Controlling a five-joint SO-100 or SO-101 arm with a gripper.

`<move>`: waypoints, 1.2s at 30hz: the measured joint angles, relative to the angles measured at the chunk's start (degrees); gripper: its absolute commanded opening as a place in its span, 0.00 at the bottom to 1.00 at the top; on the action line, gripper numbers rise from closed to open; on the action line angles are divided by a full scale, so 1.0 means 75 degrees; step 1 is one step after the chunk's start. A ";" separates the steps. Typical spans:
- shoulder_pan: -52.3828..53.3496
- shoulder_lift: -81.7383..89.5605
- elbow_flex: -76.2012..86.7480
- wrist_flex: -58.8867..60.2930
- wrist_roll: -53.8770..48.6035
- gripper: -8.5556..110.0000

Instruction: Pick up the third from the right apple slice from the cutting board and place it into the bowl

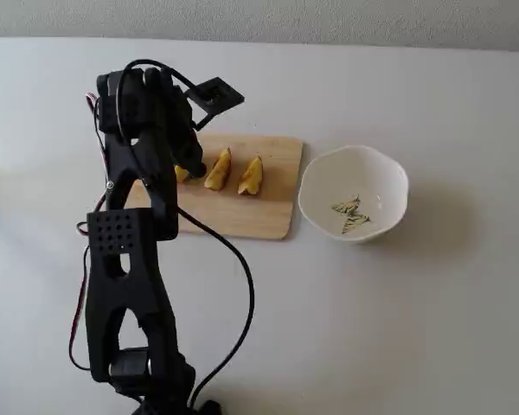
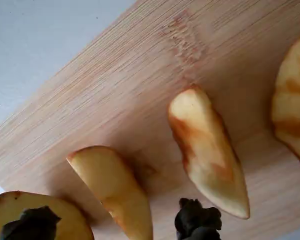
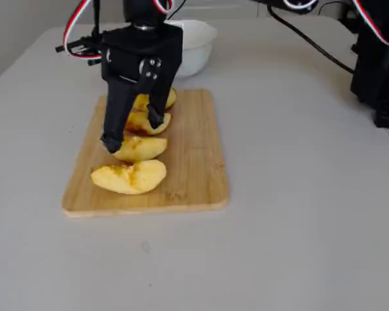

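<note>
Straddling the apple slice point(image 2: 117, 192) with fingers spread, the gripper point(image 2: 112, 227) hovers low over the cutting board point(image 2: 115, 95).

Nearest in the wrist view, the two dark fingertips point(image 2: 197, 220) sit either side of that slice, not yet clamped; the next wedge point(image 2: 210, 157) lies just beside one tip. A clean grasp likely needs a straight descent, closing across the slice's narrow width without nudging that neighbour. Farthest off, beyond the board, the bowl point(image 1: 355, 203) waits empty.
</note>
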 measured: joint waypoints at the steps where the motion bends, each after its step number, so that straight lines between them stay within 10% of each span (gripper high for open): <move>1: 0.0000 -0.0059 0.0000 0.0000 0.0000 0.31; 21: -0.0059 -0.0773 -0.0270 -0.0562 0.0059 0.07; 36: -0.0363 -0.0645 -0.1090 -0.0574 0.1500 0.07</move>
